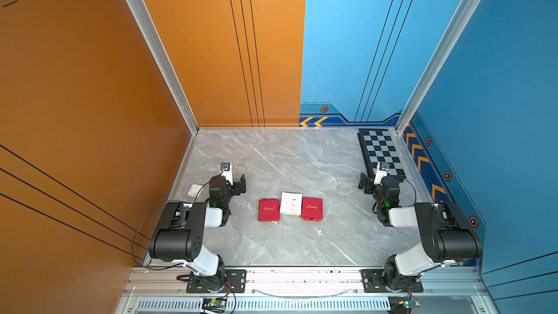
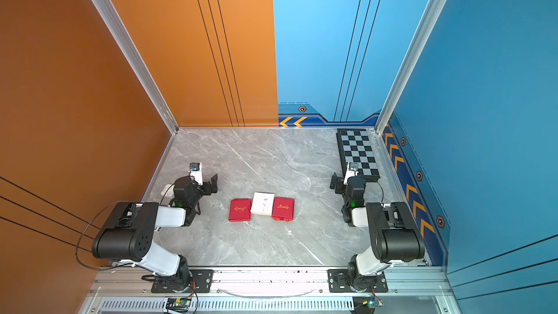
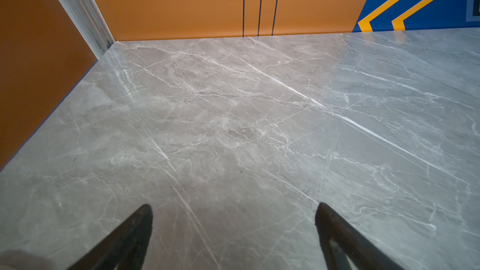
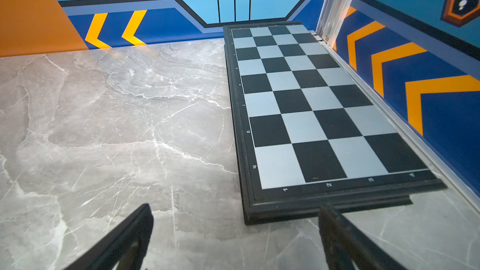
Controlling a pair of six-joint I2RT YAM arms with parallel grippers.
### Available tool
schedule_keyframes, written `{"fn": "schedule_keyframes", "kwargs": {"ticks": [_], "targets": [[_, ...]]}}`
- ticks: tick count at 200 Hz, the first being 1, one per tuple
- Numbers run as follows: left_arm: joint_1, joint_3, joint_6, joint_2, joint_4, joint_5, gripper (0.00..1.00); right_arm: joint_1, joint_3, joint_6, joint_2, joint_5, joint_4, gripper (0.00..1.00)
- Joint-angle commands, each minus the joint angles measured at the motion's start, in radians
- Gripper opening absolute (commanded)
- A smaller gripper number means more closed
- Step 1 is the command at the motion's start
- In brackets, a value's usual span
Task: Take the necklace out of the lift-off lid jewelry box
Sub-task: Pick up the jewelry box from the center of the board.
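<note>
Marble table point(image 1: 287, 161) lies bare around boxes point(image 1: 290, 203); left claw point(image 3: 233, 207), right claw point(image 4: 235, 207) gape empty.

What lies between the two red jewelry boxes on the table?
A flat white rectangular box lies between them, close against both; both top views show it.

Bare table point(image 1: 287, 158) spreads open all around the row of three boxes point(image 1: 290, 203) at its middle. A chessboard point(image 1: 381, 152) fills the far right edge; an earbud case point(image 1: 193, 190) sits by the left edge.
</note>
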Motion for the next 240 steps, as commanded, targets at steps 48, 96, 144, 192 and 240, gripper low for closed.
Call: {"fn": "schedule_keyframes", "kwargs": {"ticks": [48, 96, 144, 192, 240], "targets": [[-0.001, 0.012, 0.013, 0.002, 0.0, 0.008, 0.98, 0.005, 0.017, -0.014, -0.007, 0.012, 0.001, 1.0], [0.0, 0.01, 0.013, 0.001, 0.0, 0.008, 0.98, 0.005, 0.017, -0.014, -0.007, 0.012, 0.001, 1.0], [0.003, 0.015, -0.001, 0.003, -0.001, -0.016, 0.98, 0.008, 0.02, -0.014, -0.007, 0.025, -0.001, 1.0], [-0.092, 0.065, 0.018, -0.245, -0.259, -0.312, 0.98, 0.106, 0.231, -0.049, -0.231, 0.22, -0.509, 1.0], [-0.174, 0.319, -0.186, -0.57, -0.764, -0.324, 0.98, 0.293, 0.612, 0.145, -0.339, 0.282, -1.121, 1.0]]}}
